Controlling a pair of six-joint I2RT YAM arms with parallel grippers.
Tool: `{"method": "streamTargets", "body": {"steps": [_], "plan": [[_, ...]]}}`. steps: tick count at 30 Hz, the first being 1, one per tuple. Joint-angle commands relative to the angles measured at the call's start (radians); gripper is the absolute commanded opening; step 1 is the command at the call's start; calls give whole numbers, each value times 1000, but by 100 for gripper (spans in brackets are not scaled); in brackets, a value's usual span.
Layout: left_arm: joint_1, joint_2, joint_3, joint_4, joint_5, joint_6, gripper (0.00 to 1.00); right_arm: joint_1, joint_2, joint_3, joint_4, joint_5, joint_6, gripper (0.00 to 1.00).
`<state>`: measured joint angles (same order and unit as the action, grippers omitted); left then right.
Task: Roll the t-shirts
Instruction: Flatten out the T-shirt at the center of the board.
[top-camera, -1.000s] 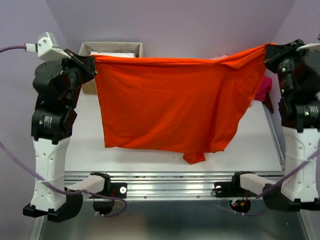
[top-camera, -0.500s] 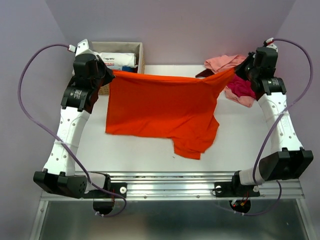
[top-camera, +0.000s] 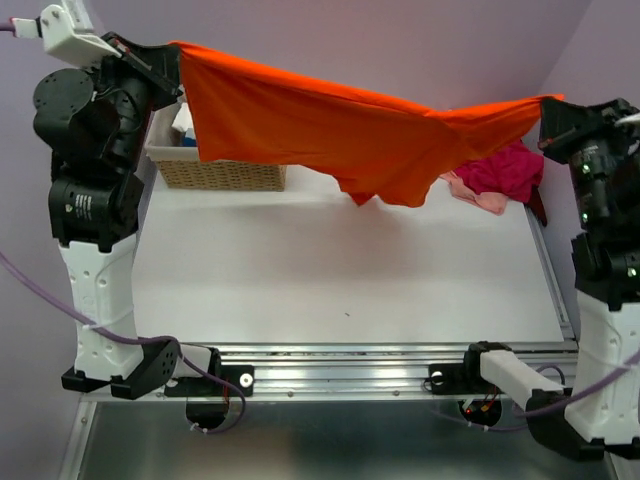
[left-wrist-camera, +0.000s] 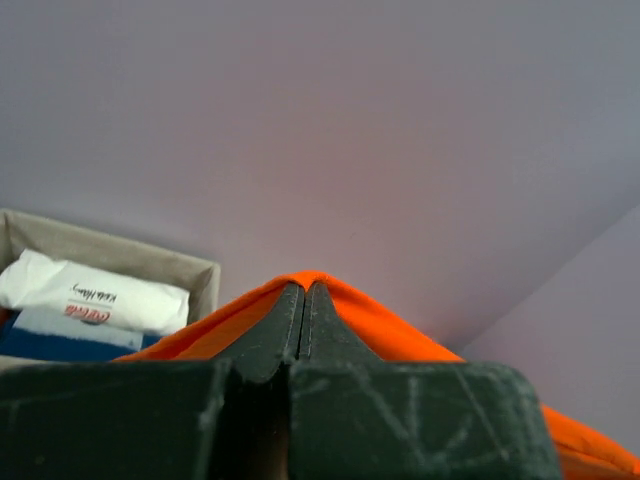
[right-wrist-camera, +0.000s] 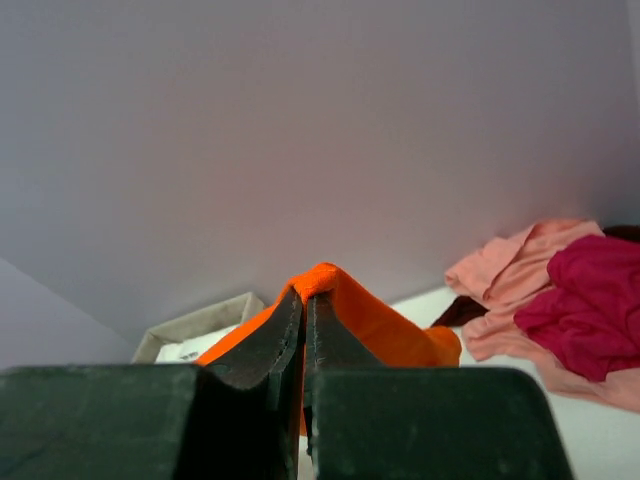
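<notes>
Two claws, both pinched shut on one orange shirt, stretched out in the air over the bench. Left claw clamped on one corner, high above the basket; in the left wrist view, tips pressed together with orange cloth folded over them. Right claw gripping the opposite corner, far to the right of the basket and lower. Slack in the middle, lowest fold hanging just past the basket's right end. Heap of other shirts on the bench well to the right of the basket: magenta shirt lying on salmon shirt, dark maroon shirt peeking out on the side nearer the basket. White pack lying inside the basket.
</notes>
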<state>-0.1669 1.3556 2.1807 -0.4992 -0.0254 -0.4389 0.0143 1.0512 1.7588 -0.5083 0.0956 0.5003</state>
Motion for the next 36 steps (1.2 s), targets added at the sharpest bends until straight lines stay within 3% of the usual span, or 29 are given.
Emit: {"method": "streamTargets", "body": {"steps": [1, 13, 19, 22, 28, 32, 36], "plan": [[9, -56, 53, 80, 21, 12, 0, 0, -88, 25, -27, -7, -42, 1], [9, -239, 92, 151, 13, 28, 0, 0, -336, 171, -96, -1, -95, 1], [9, -222, 85, 153, 21, 26, 0, 0, -369, 165, -125, 79, -82, 1], [9, -181, 18, 152, 88, 0, 0, 0, -361, 145, -192, 160, -63, 1], [4, -77, -322, 241, 215, -38, 0, 0, -272, 26, -430, 392, -16, 1], [-14, 18, -455, 281, 240, -5, 0, 0, -197, -62, -513, 454, 18, 1], [-54, 184, -481, 269, 255, 75, 0, 0, -136, -226, -527, 481, 52, 1]]}}
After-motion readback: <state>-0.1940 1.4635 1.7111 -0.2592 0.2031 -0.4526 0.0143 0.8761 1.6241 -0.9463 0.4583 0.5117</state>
